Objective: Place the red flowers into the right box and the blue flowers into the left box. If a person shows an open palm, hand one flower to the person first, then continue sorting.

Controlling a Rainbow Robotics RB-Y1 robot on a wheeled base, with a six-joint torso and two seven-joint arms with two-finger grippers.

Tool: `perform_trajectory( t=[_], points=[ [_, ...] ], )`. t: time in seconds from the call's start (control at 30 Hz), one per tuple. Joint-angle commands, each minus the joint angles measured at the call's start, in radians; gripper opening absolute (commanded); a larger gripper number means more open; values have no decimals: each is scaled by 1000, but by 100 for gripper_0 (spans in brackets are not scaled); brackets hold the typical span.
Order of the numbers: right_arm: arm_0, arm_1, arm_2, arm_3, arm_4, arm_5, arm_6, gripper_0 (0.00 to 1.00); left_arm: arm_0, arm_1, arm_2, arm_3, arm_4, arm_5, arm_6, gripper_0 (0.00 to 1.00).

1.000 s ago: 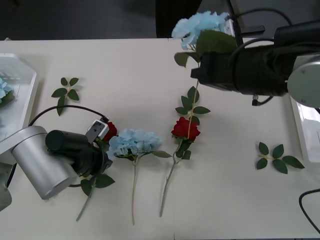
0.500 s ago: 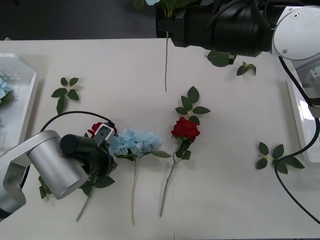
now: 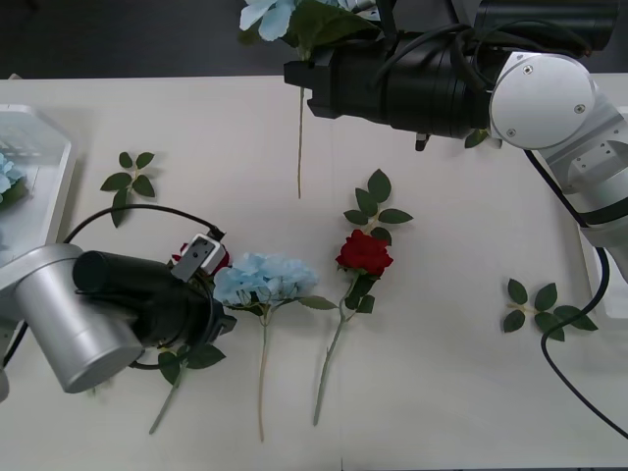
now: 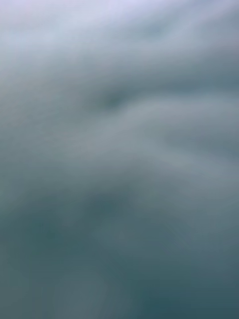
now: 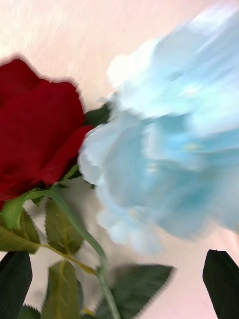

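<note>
My right arm reaches across the table's far side, its gripper [image 3: 306, 51] shut on a blue flower [image 3: 267, 14] held in the air, the thin stem [image 3: 299, 147] dangling. My left gripper [image 5: 119, 294] is low over the table at the front left, open, its black fingers [image 5: 221, 284] apart. In front of it lie a red flower [image 5: 40, 129] and a blue flower [image 5: 184, 144], touching. The front view shows that rose [image 3: 208, 258] beside the hydrangea [image 3: 265, 279]. Another red flower [image 3: 364, 253] lies mid-table. The left box [image 3: 44, 186] holds a blue flower [image 3: 5, 182]. The right box [image 3: 595, 257] is at the right edge.
Loose leaf sprigs lie at the left [image 3: 129, 181], in the middle [image 3: 378, 204] and at the right [image 3: 545, 312]. A black cable [image 3: 147, 210] loops over my left arm. The right wrist view is a grey-blue blur.
My right arm has swung left and toward the far edge, carrying the blue flower with it. My left arm has shifted slightly beside the rose and hydrangea.
</note>
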Motion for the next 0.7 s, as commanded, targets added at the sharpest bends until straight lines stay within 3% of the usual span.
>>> perform_trajectory(
  t=[0.03,0.17,0.37,0.7],
  points=[
    [-35,19,6,-11,-11,-14,7,0,67,158,133,-148,123,-79,2,100],
    [-35,19,6,-10,-11,-14,6,0,90,204,189,-177,275,-227,2,100],
    [-34,19,9,-10,-11,-14,3,0,81,150,196,-165,340,-471,1,100],
    [-34,21,17,-10,-28,-14,-4,0,-3,-5,200,-140,330,-533,-2,100]
  ],
)
